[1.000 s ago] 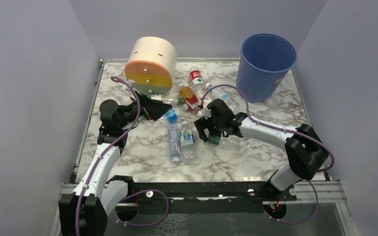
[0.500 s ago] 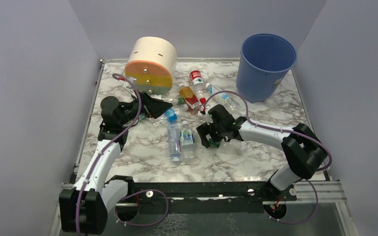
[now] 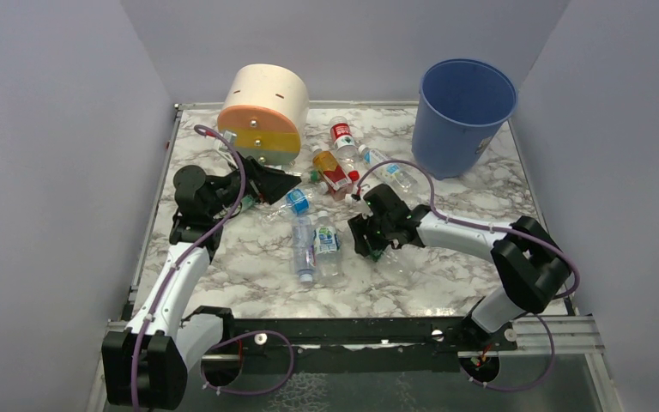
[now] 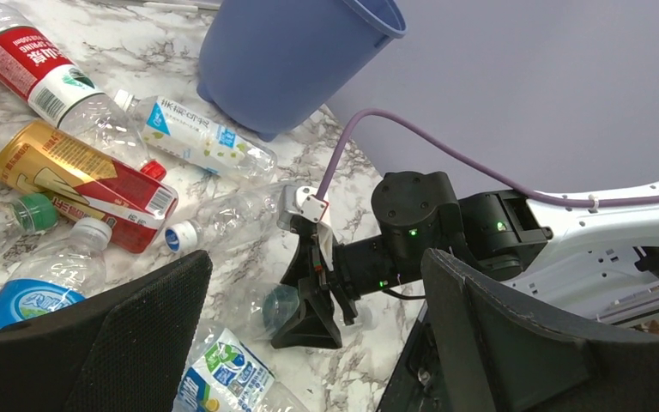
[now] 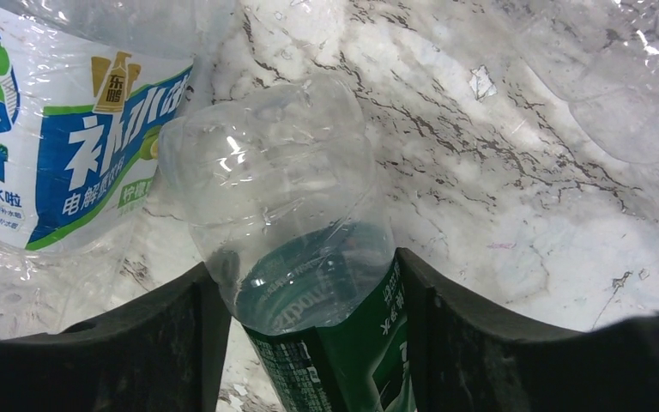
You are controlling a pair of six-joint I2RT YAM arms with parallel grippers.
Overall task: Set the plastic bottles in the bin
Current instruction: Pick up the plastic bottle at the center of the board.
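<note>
My right gripper (image 3: 369, 245) is down on the marble tabletop, shut on a clear plastic bottle with a green label (image 5: 309, 283); both black pads press its sides. That bottle (image 4: 266, 309) lies on the table. My left gripper (image 3: 287, 184) is open and holds nothing, in front of the cylinder. Loose plastic bottles lie mid-table: a red-labelled one (image 3: 341, 133), an orange-tinted one (image 3: 330, 169), a blue-labelled one (image 3: 296, 202) and two side by side (image 3: 313, 245). The blue bin (image 3: 463, 112) stands upright at the back right.
A cream, orange and yellow cylinder (image 3: 262, 116) lies on its side at the back left. Another clear bottle (image 3: 390, 169) lies just in front of the bin (image 4: 292, 51). A blue-and-white labelled bottle (image 5: 69, 154) lies close to the left of my right gripper (image 5: 309, 343). Grey walls enclose the table.
My right gripper has closed from wide open onto the green-labelled bottle and shifted slightly. The left gripper has barely moved, still open.
</note>
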